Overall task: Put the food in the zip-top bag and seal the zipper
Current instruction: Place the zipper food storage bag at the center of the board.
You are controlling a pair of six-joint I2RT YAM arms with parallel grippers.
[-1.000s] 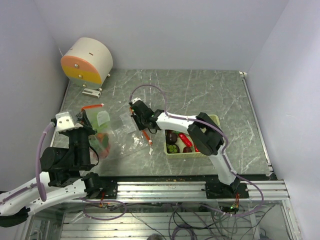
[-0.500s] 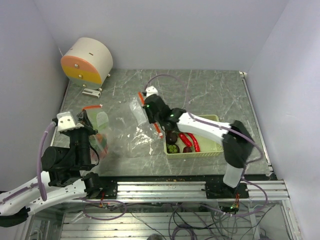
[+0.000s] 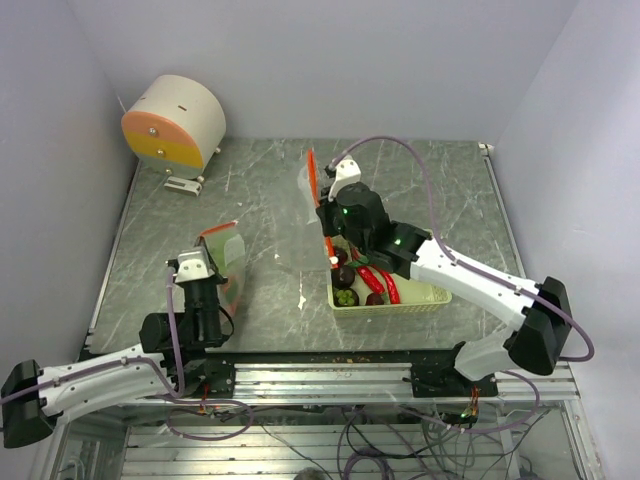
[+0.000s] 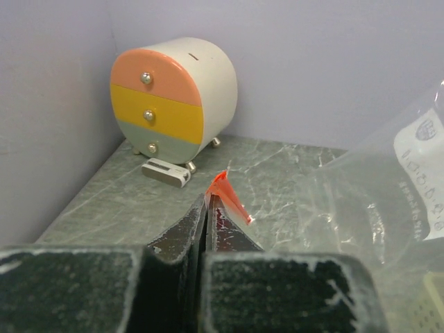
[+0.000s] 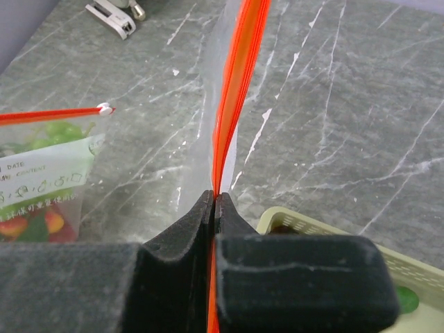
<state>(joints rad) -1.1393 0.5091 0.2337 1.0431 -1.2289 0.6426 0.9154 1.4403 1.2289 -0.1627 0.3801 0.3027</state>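
Left gripper [image 4: 207,202]: nearest you and well left of the basket [image 3: 428,297]. Your jaws are pressed together on the left zipper [image 4: 230,197], and only an orange corner pokes past the tips.
Left bag [image 3: 231,262]: stands on edge, left of the basket. You cannot tell whether its bottom rests on the table [image 3: 430,180].
Bagged food [image 5: 28,223]: red and green pieces in the left bag.
Right wrist only: it shows that food and the bag's printed label through the clear wall. From overhead you get a red-green smear, and the left wrist sees none of it.
Basket contents: two red chillies [image 3: 371,279], green grapes [image 3: 346,297] and dark purple pieces [image 3: 344,274] lie inside.
Right gripper [image 5: 214,198]: over the basket's far-left corner. Your jaws are clamped tight on the right zipper [image 5: 240,83], and the strip runs straight up out of the tips.
Right bag [image 4: 374,198]: clear plastic hanging just left of the basket.
Left wrist only: it shows the right bag's printed label.
Chest [image 3: 175,122]: far left of the basket, in the back corner. The left wrist shows pink, yellow and grey-green drawers, but overhead you see only a strip of the grey-green.
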